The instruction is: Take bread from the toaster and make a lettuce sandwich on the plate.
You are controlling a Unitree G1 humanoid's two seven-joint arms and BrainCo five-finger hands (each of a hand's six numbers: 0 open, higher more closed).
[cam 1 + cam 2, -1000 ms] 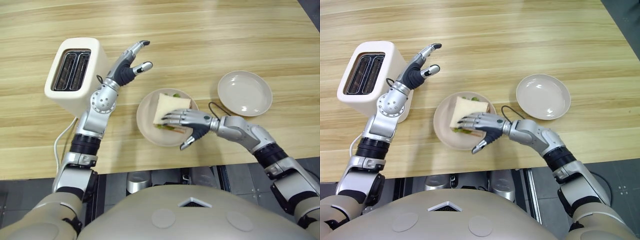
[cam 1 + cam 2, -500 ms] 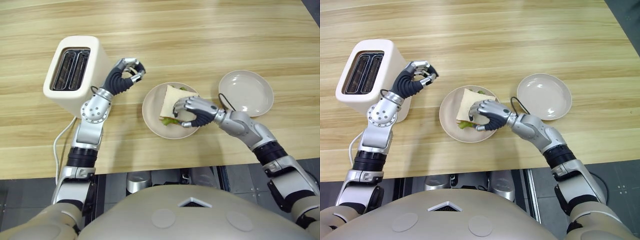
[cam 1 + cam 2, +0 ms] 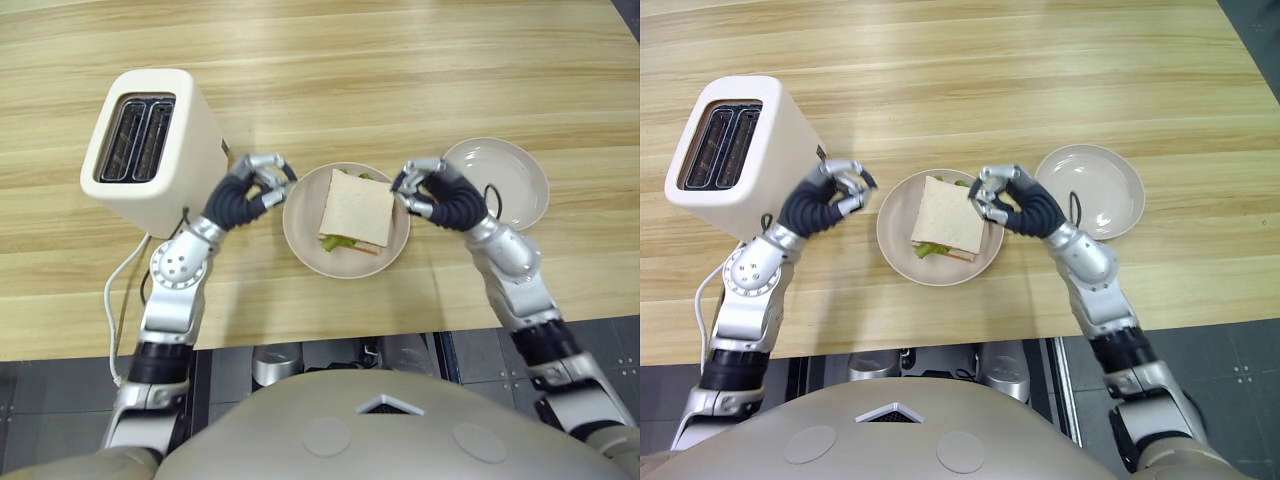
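Note:
A sandwich (image 3: 357, 209) of white bread with green lettuce showing at its edges lies on the beige plate (image 3: 304, 233) in the middle of the table. The cream toaster (image 3: 145, 148) stands at the left, both slots dark and without bread. My left hand (image 3: 250, 188) hovers between the toaster and the plate, fingers curled, holding nothing. My right hand (image 3: 435, 193) sits just off the plate's right rim, fingers curled into a fist, apart from the sandwich.
A second, bare beige plate (image 3: 515, 180) lies right of my right hand. The toaster's white cord (image 3: 115, 300) runs off the table's front edge. The wooden table top (image 3: 380, 70) stretches open behind the plates.
My right hand has lifted off the sandwich and drawn back to the plate's right rim, curled shut. My left hand has curled shut and come down closer to the plate.

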